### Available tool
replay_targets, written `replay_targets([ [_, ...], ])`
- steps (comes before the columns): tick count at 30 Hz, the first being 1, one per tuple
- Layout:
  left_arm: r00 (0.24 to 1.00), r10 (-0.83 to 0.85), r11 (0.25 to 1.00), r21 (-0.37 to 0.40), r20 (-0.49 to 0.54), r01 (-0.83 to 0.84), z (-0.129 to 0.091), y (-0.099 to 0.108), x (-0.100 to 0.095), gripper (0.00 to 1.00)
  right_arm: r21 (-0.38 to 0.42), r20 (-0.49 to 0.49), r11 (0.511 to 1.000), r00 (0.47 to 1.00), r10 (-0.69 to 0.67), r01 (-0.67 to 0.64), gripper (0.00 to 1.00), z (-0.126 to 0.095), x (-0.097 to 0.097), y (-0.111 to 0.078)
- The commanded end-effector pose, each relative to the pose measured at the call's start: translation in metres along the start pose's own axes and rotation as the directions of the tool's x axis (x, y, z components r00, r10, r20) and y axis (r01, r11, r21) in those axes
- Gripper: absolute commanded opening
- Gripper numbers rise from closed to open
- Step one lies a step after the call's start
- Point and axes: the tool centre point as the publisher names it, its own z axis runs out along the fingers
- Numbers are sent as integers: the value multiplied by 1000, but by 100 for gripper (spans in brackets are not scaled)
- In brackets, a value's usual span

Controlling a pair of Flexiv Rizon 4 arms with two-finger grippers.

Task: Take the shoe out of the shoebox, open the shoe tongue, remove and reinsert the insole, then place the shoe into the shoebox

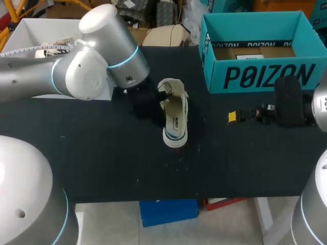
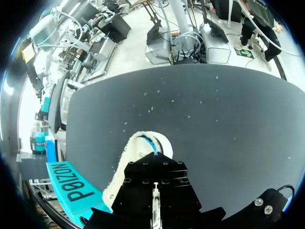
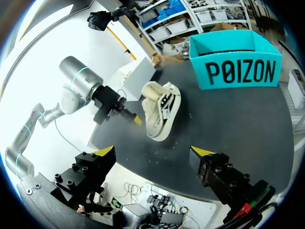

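Black table [image 1: 102, 153], cream shoe [image 1: 173, 115] centred, teal shoebox [image 1: 255, 76] apart, right fingers [image 3: 106, 151] spread

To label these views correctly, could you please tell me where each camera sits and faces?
Head view: above and behind, looking down on the table; left arm and right arm show.
Left wrist view: on the left wrist, looking past the left claw at the shoe.
Right wrist view: on the right wrist, looking past the open right claw toward shoebox and left arm.
All share the shoe.
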Motion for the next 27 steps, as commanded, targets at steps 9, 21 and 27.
replay_targets([
  [9, 999, 6, 1000, 28, -41, -5, 28, 10, -4, 0, 1, 2, 1000, 1000, 1, -1, 100, 0, 1, 0],
  [21, 996, 9, 998, 60, -84, -4, 50, 13, -5, 0, 1, 2, 1000, 1000, 1, -1, 100, 0, 1, 0],
  [27, 994, 29, 996, 81, -103, -21, 60, 14, -13, 0, 1, 2, 1000, 1000, 1, -1, 100, 0, 1, 0],
])
